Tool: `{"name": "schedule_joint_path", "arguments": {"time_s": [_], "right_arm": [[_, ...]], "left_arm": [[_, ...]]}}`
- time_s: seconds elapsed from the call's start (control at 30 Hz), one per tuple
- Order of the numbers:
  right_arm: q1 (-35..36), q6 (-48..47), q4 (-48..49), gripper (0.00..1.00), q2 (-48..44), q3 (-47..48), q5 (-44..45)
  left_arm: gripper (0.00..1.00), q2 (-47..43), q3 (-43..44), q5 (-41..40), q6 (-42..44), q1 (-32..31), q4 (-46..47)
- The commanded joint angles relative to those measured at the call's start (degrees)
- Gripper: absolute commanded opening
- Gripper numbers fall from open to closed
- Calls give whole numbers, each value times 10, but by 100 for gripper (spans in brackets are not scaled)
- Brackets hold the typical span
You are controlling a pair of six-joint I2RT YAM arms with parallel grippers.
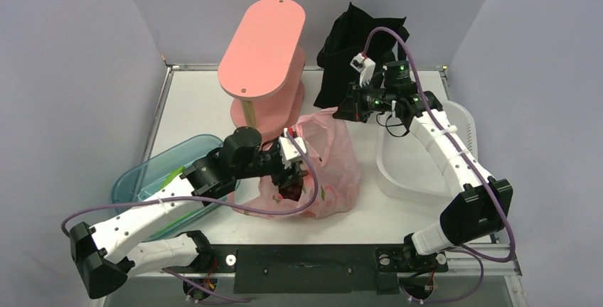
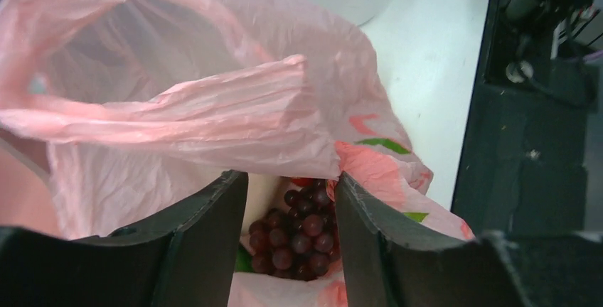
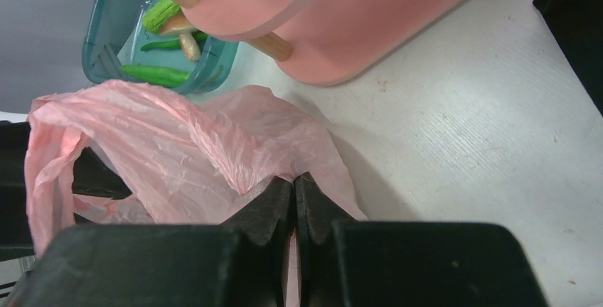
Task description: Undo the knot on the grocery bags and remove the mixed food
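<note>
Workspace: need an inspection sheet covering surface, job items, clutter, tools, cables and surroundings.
Surface: white table, carrying everything below.
Job's things: pink plastic bag at centre, mouth open; grape bunch inside it; black tote upright at the back.
Clutter: pink two-tier stand; teal tub holding green vegetables and a mushroom; translucent white bin on the right.
Tools: left tool open, high above the grapes; right tool shut on the bag's film.
Cables: purple cable of the left arm loops across the bag's front.
Surroundings: lilac walls; metal frame rails and a black front panel.
</note>
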Motion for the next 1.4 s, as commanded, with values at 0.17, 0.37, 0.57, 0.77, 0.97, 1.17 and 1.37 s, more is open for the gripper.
{"name": "schedule_joint_path", "arguments": {"time_s": [0.17,0.37,0.57,0.77,0.97,1.17,1.37], "right_arm": [[18,5,57,0,-28,7,-5],[15,3,62,0,-23,10,8],[7,-18,55,0,-33,8,-5],[8,-58,25,0,-47,9,-14],[6,-96,0,0,-61,13,0],[7,-81,-31,41,-57,62,46],[26,15,-100,79,-112,94,158]], "left_arm": [[28,123,69,31,101,-126,140],[0,253,136,-10,402,-233,-77],[37,224,78,-100,425,-244,-86],[46,92,102,-3,314,-210,-120],[50,-23,83,74,300,-191,-170],[53,-49,111,47,252,-179,-215],[53,-33,112,-13,156,-146,-146]]}}
